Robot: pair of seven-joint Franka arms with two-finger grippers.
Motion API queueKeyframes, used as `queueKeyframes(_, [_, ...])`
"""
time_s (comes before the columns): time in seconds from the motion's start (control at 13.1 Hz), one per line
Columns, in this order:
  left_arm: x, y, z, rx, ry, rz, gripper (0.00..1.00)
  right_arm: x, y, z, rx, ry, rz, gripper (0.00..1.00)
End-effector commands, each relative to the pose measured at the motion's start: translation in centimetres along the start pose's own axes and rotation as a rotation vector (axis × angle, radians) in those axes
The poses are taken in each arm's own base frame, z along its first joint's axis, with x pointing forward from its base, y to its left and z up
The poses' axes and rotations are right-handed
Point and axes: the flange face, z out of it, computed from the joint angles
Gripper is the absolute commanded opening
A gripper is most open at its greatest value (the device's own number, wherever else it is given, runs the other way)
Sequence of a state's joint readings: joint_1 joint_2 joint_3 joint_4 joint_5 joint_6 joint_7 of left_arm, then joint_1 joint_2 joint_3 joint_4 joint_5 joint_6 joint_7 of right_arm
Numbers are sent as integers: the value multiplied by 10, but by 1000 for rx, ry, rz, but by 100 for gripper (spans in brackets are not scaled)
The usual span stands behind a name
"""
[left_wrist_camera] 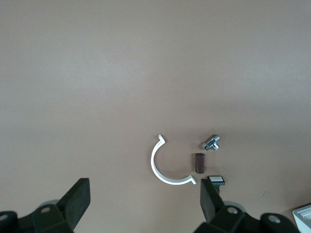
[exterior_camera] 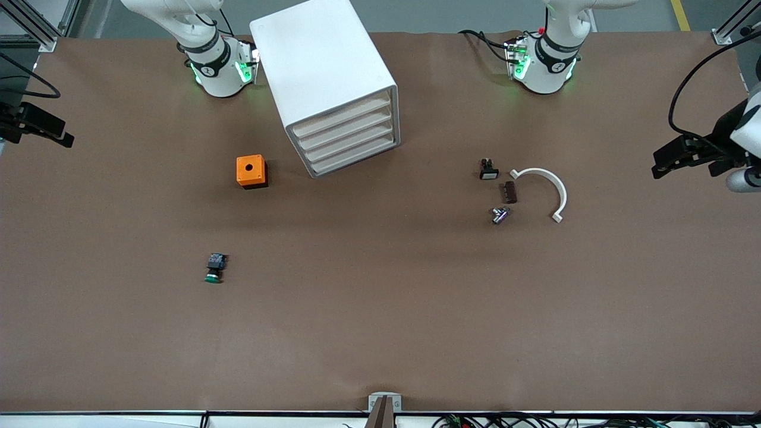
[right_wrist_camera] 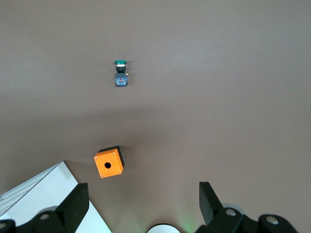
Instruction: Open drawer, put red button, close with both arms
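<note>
The drawer [exterior_camera: 345,117] is the top one of four in the white cabinet [exterior_camera: 321,59]. It sits pushed in, its front flush with the three below. The cabinet stands between the two arm bases, with its drawer fronts turned toward the front camera and slightly toward the left arm's end.

Neither claw touches the drawer or the cabinet. My right claw [right_wrist_camera: 142,196] hangs high over the surface [exterior_camera: 380,297] beside the cabinet, toward the right arm's end, with its fingers spread wide and nothing between them. Below it I see a corner of the cabinet and an orange box [exterior_camera: 251,172] with a round hole in its top, which lies just beside the cabinet. Nearer the front camera, well apart from the box, a green-capped button [exterior_camera: 214,268] lies on its side.

My left claw [left_wrist_camera: 145,196] hangs high over the left arm's end of the surface, well apart from the cabinet. Its fingers are also wide apart and empty. Under it lies a cluster of small parts. There is a white half-ring clip [exterior_camera: 544,190] and a small switch with a pale cap [exterior_camera: 489,169]. A dark brown block [exterior_camera: 508,192] lies between the switch and a small metal fitting [exterior_camera: 500,214]. None of these parts touch.
</note>
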State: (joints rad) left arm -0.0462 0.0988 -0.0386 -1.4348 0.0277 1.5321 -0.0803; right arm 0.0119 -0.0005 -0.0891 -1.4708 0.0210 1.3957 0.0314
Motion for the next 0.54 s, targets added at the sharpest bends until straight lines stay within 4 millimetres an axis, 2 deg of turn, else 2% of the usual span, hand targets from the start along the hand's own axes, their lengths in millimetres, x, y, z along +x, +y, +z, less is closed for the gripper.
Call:
queueKeyframes(0.0, [-16, 9, -6, 0, 20, -3, 100, -1, 4, -6, -13, 9, -7, 100])
queueKeyframes(0.46, [-37, 10, -2, -3, 86, 0, 100, -1, 3, -6, -13, 9, -8, 100])
